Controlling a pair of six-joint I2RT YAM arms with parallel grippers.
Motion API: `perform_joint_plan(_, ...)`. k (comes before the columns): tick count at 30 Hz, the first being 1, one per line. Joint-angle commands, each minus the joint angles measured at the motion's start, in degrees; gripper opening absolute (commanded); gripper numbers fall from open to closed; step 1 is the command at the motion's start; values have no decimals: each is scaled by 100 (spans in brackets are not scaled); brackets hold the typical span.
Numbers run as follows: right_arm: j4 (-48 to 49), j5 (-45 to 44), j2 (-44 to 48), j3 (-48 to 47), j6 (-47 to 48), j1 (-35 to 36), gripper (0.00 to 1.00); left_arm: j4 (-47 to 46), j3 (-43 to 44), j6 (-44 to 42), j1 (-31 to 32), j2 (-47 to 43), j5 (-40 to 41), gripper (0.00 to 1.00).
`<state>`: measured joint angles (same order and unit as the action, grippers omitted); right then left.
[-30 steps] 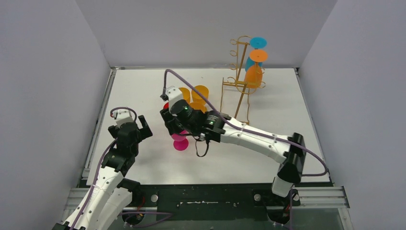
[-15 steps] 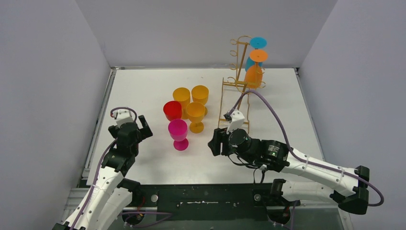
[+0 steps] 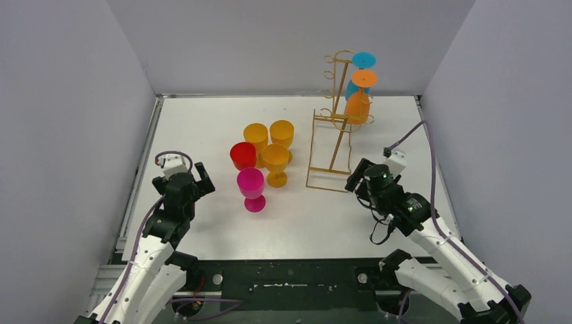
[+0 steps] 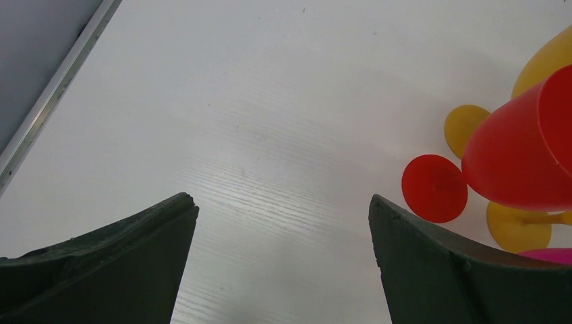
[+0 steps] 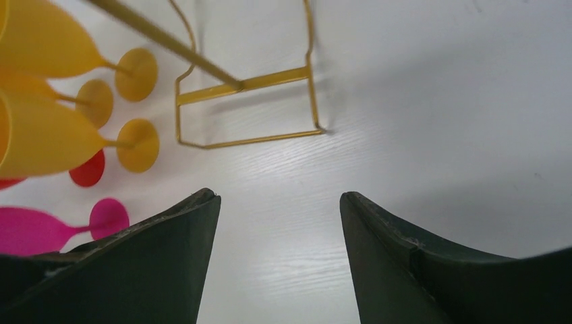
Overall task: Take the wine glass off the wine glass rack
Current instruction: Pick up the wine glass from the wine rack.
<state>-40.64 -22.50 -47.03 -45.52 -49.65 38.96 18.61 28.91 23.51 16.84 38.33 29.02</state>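
Note:
The gold wire wine glass rack [image 3: 335,115] stands at the back right. An orange wine glass [image 3: 358,106] and a blue wine glass [image 3: 353,86] hang upside down from its arms. My right gripper [image 3: 355,178] is open and empty, low over the table just right of the rack's rectangular base [image 5: 248,82], well below the hanging glasses. In the right wrist view the gripper [image 5: 280,197] points at bare table in front of that base. My left gripper [image 3: 182,179] is open and empty at the left; in its own view [image 4: 283,199] it has only table between its fingers.
Several glasses stand upright mid-table: three orange ones [image 3: 275,159], a red one [image 3: 242,155] and a pink one [image 3: 251,185]. The red glass [image 4: 519,155] lies to the right of my left gripper. Walls close in the table on three sides.
My right arm has left the pink glass standing mid-table and swung back to the right, ending beside the rack's base. The left arm has not moved.

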Motion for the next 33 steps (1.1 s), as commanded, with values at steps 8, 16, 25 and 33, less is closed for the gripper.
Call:
perform_joint_plan(8,932,2514,-490,-470,695,-3464,71,-240,177,-48,30,-149,-76,97)
perform_joint_plan(16,1556,2044,-1132,-1696,37,-3781,74,-268,155,-58,39,-250,-61,97)
perform_joint_plan(25,2447,1925,-1704,-2551,33,-3779,72,-305,141,-67,55,-340,-76,97)
perform_joint_plan(33,3226,3377,-2908,-3505,-46,-3777,64,-307,123,-74,74,-381,-121,97)
